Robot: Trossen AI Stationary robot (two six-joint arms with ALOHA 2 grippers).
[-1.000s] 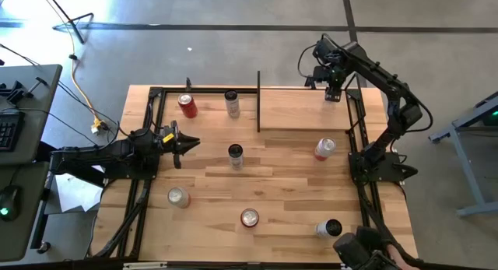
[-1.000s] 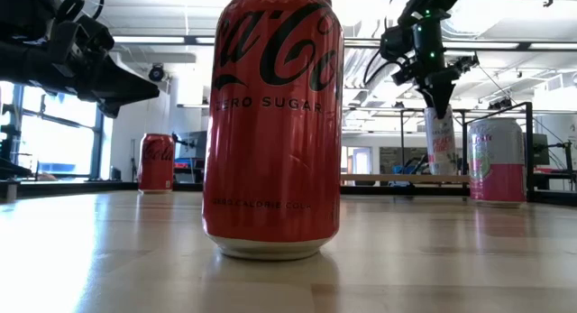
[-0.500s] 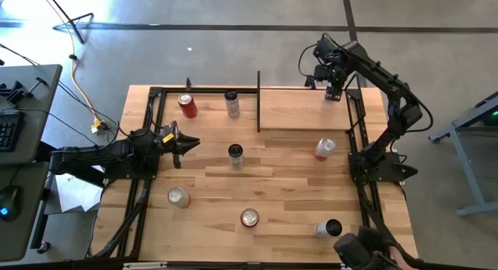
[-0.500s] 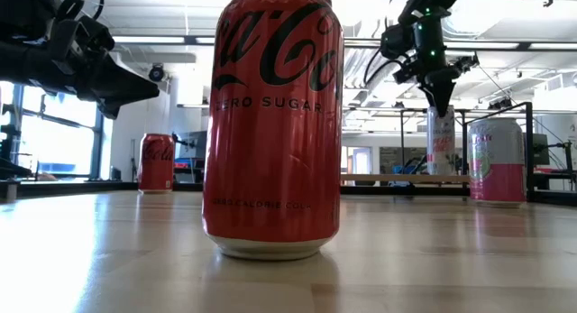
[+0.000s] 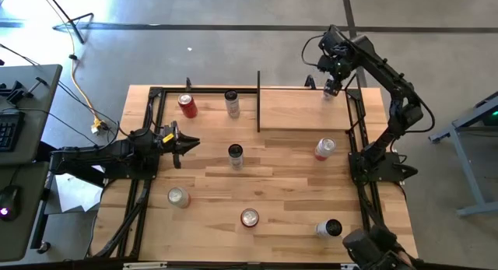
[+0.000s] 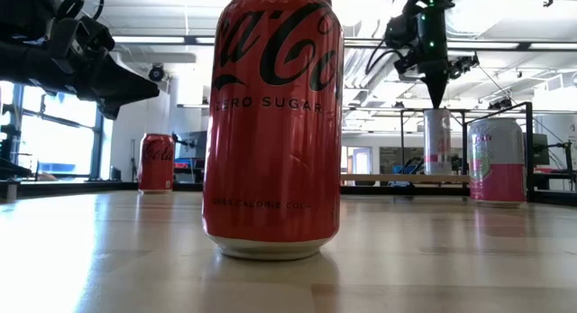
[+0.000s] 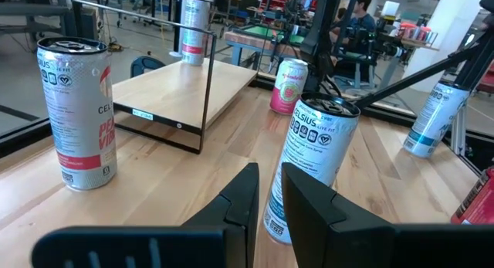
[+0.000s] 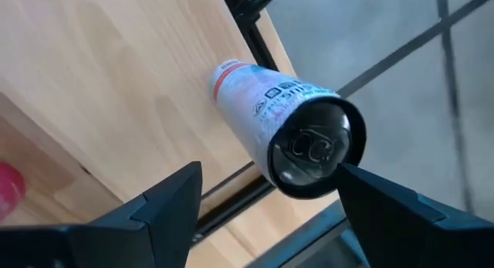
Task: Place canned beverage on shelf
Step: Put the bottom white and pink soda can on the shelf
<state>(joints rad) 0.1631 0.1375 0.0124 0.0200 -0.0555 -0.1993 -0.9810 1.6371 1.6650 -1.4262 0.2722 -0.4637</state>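
Note:
A white-and-pink can point(image 5: 329, 90) stands upright on its base at the far right corner of the shelf point(image 5: 299, 110), a low light-wood plank with a thin black upright plate point(image 5: 258, 103) at its left end. The can also shows in the low view point(image 6: 437, 142) and the right wrist view point(image 8: 285, 121). My right gripper point(image 5: 335, 69) is open just above the can, its fingers point(image 8: 158, 214) spread wide on either side of the can's top point(image 8: 312, 148) and clear of it. My left gripper point(image 5: 189, 143) is shut and empty at the table's left, pointing right.
Several other cans stand on the table: a red one point(image 5: 187, 105) and a silver one point(image 5: 232, 103) at the far left, a dark-topped one point(image 5: 236, 156) in front of my left gripper, a pink one point(image 5: 324, 149) near the shelf, and three along the near edge.
My right gripper has set the white-and-pink can upright on the shelf's far right corner, let go of it and risen a little above it. The can now stands free. My left arm has kept still.

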